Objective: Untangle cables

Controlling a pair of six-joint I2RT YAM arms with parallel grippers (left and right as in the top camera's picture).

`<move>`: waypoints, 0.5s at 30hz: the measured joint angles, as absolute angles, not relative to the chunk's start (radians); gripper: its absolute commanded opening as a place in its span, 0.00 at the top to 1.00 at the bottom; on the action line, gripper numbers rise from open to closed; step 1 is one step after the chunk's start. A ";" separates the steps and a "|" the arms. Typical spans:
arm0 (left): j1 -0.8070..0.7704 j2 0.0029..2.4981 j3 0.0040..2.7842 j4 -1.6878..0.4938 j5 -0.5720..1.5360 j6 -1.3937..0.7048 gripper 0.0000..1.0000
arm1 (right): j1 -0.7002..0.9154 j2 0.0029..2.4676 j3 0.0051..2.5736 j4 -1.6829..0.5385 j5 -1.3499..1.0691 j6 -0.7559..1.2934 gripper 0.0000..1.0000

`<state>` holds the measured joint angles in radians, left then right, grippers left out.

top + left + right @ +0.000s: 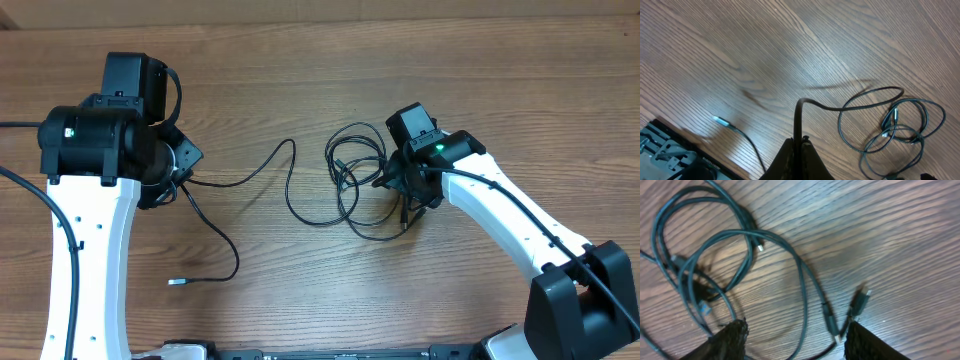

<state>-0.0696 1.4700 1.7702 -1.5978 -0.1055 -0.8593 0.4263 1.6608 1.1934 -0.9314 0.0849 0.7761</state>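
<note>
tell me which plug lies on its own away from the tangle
The silver-tipped plug near the left arm, ending the strand the left gripper pinches; the other plugs lie in the tangle by the right gripper.

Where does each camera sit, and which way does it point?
Overhead: fixed above the table, looking down; left arm, right arm and tangled cables show.
Left wrist: on the left arm, looking down past the left end effector, shut on a cable.
Right wrist: on the right arm, looking down through the open right end effector.
All share the tangled cables.
</note>
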 measured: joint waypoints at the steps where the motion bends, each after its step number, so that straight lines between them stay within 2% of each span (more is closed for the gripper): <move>1: -0.070 1.470 1.770 -1.598 -0.107 -0.859 0.91 | 0.426 1.661 1.193 -0.924 0.072 0.775 0.33; 5: -0.070 1.470 1.770 -1.598 -0.108 -0.859 0.85 | 0.426 1.661 1.193 -0.869 -0.031 0.751 0.31; 8: -0.070 1.470 1.770 -1.598 -0.101 -0.851 0.65 | 0.426 1.661 1.193 -0.848 -0.100 0.739 0.30; 10: -0.070 1.470 1.770 -1.598 -0.093 -0.841 0.59 | 0.426 1.661 1.193 -0.844 -0.123 0.735 0.30; 11: -0.070 1.470 1.770 -1.598 -0.086 -0.832 0.52 | 0.426 1.660 1.193 -0.845 -0.128 0.735 0.30; 15: -0.070 1.472 1.770 -1.599 -0.063 -0.808 0.51 | 0.426 1.661 1.193 -0.844 -0.147 0.732 0.30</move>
<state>-0.0696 1.4723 1.7702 -1.5986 -0.0631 -0.8078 0.4259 1.6608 1.1927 -0.8436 -0.1471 0.7322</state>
